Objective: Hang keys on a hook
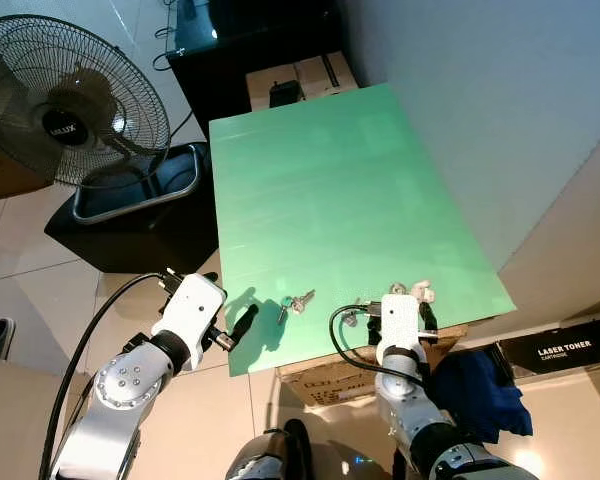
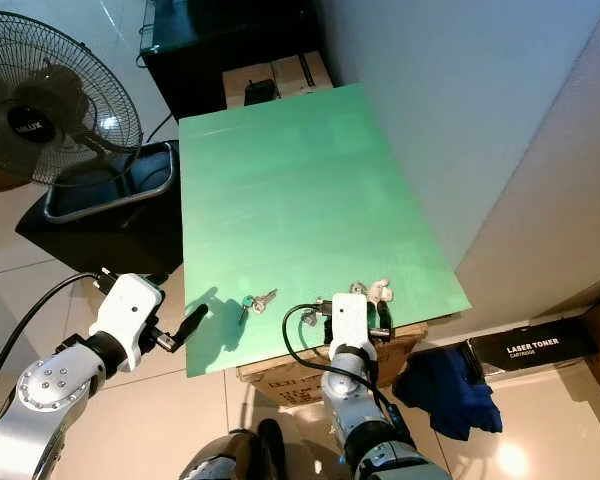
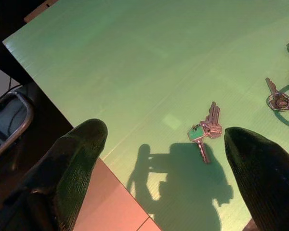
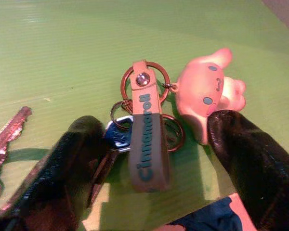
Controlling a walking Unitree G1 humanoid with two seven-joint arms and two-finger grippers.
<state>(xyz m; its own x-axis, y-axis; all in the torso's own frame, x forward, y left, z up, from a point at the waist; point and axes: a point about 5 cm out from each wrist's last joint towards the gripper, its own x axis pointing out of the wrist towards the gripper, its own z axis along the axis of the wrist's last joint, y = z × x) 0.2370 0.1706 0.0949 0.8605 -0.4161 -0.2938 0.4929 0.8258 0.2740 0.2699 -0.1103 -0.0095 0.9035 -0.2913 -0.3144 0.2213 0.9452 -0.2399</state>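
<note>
Your right gripper (image 4: pixel 149 159) hovered at the lower right of the green table (image 1: pixel 320 180), jaws spread wide and holding nothing, straddling the keychain (image 4: pixel 145 139) with its strap, rings and pale charm (image 4: pixel 209 94) lying flat. A second key bunch (image 1: pixel 296 302) lay left of it, near the front edge; your left gripper (image 3: pixel 164 168), jaws likewise wide and empty, hung above the table's left edge at lower left. No hook seen. Judgement: lower squarely over the strap, close on strap and ring together, avoid the soft charm.
</note>
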